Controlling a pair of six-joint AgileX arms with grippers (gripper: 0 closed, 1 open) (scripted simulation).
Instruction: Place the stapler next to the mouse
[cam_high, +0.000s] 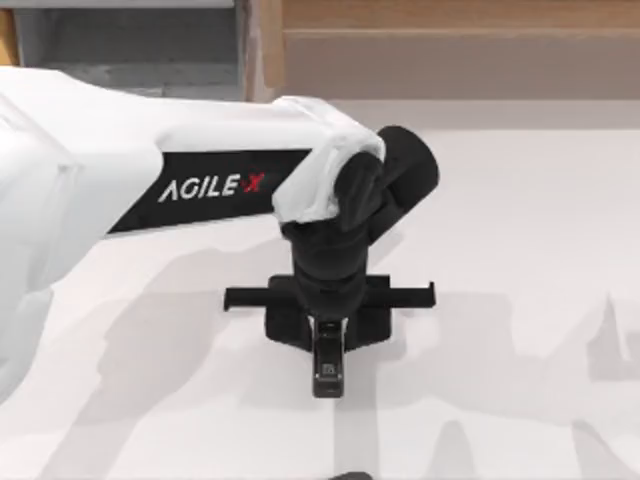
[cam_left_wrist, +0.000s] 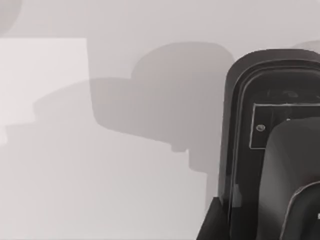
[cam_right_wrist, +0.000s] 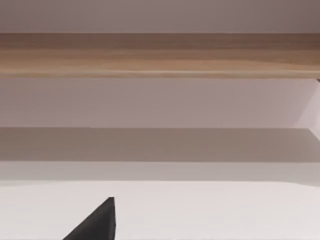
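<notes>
The black stapler (cam_high: 328, 368) sticks out toward the table's front from under my left gripper (cam_high: 328, 335), near the middle of the table. In the left wrist view the stapler (cam_left_wrist: 272, 150) looms close, showing its rounded end and a small metal plate. Its shadow falls well to one side of it on the white table, so it hangs above the surface with the left gripper shut on it. The mouse is out of view. A black part of my right gripper (cam_right_wrist: 97, 222) shows low in the right wrist view.
The white table (cam_high: 520, 250) stretches out to both sides of the left arm. A wooden ledge (cam_high: 450, 50) runs along the back, and the right wrist view faces that wooden ledge (cam_right_wrist: 160, 55). A small dark sliver (cam_high: 350, 475) sits at the table's front edge; I cannot identify it.
</notes>
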